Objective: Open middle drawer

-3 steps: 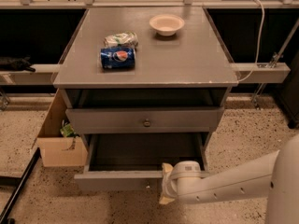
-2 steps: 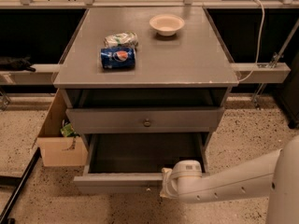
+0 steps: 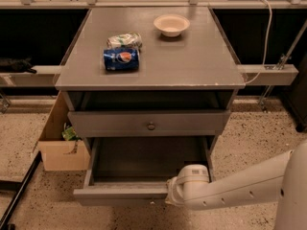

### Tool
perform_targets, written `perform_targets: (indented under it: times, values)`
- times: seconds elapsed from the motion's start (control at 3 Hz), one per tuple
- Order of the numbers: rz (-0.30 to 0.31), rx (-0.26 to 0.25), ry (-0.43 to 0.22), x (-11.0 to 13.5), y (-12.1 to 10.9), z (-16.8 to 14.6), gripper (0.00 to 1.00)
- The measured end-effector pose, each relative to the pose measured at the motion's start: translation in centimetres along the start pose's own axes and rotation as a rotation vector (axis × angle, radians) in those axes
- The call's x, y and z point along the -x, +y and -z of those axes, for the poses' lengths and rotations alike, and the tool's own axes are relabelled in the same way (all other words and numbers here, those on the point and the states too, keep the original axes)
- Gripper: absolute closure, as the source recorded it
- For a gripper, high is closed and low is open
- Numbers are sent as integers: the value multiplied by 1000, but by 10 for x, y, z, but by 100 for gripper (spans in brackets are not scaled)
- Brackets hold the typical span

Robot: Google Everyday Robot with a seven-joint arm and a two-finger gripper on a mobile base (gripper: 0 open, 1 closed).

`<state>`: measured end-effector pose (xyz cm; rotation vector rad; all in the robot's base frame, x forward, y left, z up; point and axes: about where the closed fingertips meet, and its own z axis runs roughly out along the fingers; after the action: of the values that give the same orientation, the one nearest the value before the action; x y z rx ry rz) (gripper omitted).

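Grey middle drawer (image 3: 110, 123), round knob at its centre, sits between a dark open slot above and the pulled-out bottom drawer (image 3: 120, 191) below. Against that lower front's right end is the gripper (image 3: 169, 195); whether it grips anything is hidden.

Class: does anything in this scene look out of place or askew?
The blue Pepsi can lies on its side on the cabinet top, not upright. The gripper is at the front of the pulled-out middle drawer. Nothing else stands out.
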<state>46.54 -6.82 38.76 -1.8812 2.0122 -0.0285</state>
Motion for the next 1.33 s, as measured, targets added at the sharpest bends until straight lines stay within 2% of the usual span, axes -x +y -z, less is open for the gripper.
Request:
perform_targets:
  times: [0.33,1.33]
  values:
    - [0,0,0,0,0,0,93]
    - [0,0,0,0,0,0,20]
